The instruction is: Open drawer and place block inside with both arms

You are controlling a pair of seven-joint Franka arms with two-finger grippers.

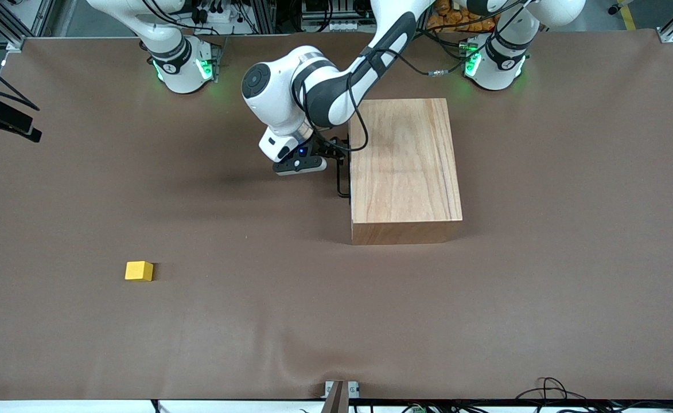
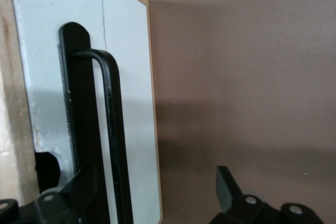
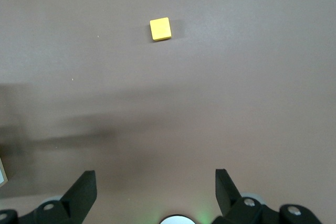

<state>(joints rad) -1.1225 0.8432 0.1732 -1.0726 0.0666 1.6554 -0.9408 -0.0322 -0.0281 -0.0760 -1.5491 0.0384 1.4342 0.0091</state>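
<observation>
Front view says we're barely started: the drawer [image 1: 349,166] looks fully pushed into the wooden box [image 1: 405,160], and the left end effector [image 2: 157,192] is open, fingers straddling the black handle [image 2: 107,129] without clamping it. The yellow block [image 1: 139,271] sits untouched on the table [image 1: 485,315], well apart from the box, toward the right arm's end. The right end effector [image 3: 155,192] hangs open over bare table. It's at the left edge of the front view, high above the table.

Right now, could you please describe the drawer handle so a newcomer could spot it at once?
Find the large light-wood box. Its white drawer front faces the right arm's end of the table. The handle is the thin black wire loop there, in front of a black backing plate.
</observation>
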